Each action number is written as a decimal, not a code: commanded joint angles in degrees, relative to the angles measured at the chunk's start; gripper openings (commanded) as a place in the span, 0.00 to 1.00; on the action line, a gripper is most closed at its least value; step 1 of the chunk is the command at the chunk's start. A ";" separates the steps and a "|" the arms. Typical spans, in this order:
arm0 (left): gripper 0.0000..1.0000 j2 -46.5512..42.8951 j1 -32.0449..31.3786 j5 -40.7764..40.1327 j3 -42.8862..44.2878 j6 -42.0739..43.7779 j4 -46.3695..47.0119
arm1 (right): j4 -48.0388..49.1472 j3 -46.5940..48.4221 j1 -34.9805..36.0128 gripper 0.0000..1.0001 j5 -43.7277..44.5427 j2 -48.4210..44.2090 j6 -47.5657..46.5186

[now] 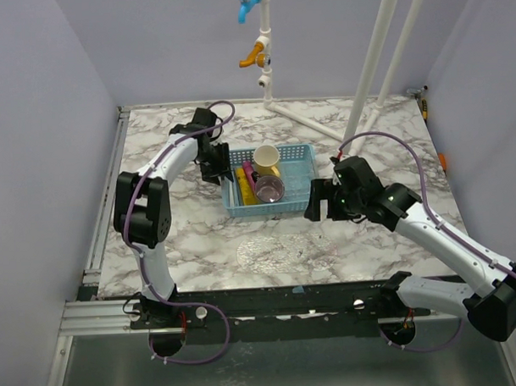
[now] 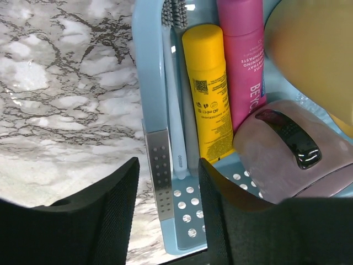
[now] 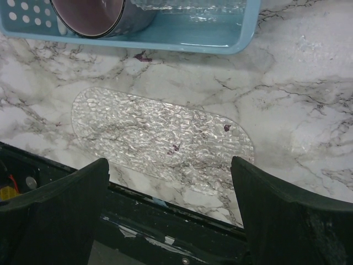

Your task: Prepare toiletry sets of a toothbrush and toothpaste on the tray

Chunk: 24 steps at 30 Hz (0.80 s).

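The yellow toothpaste tube [image 2: 209,94] and the magenta-pink tube [image 2: 242,61] lie side by side in the light-blue basket [image 2: 144,83]. A pale blue toothbrush [image 2: 176,121] lies between the yellow tube and the basket's wall. My left gripper [image 2: 168,212] is open and empty, its jaws straddling that wall near the toothbrush handle's end; it also shows in the top view [image 1: 219,167]. The clear textured tray [image 3: 160,138] lies empty on the marble in front of the basket, seen in the top view [image 1: 281,253] too. My right gripper [image 3: 171,212] is open and empty above the tray's right end.
A pinkish mug [image 2: 298,149] stands upright in the basket [image 1: 300,170] beside a yellow cup [image 1: 267,159]. White pipes [image 1: 368,70] rise at the back right. The table's dark front rail [image 3: 165,237] is at the bottom of the right wrist view.
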 commanded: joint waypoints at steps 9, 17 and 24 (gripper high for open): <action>0.62 -11.00 -0.23 -3.63 0.22 -0.30 -0.72 | 0.20 7.25 0.18 0.94 5.06 4.72 1.17; 0.71 -23.03 -0.23 -4.05 -7.13 -0.47 2.12 | 3.32 9.51 0.23 0.88 3.59 9.14 -0.59; 0.74 -33.41 -0.23 -1.94 -15.71 -0.12 5.55 | 5.15 10.99 0.35 0.82 2.81 12.24 1.11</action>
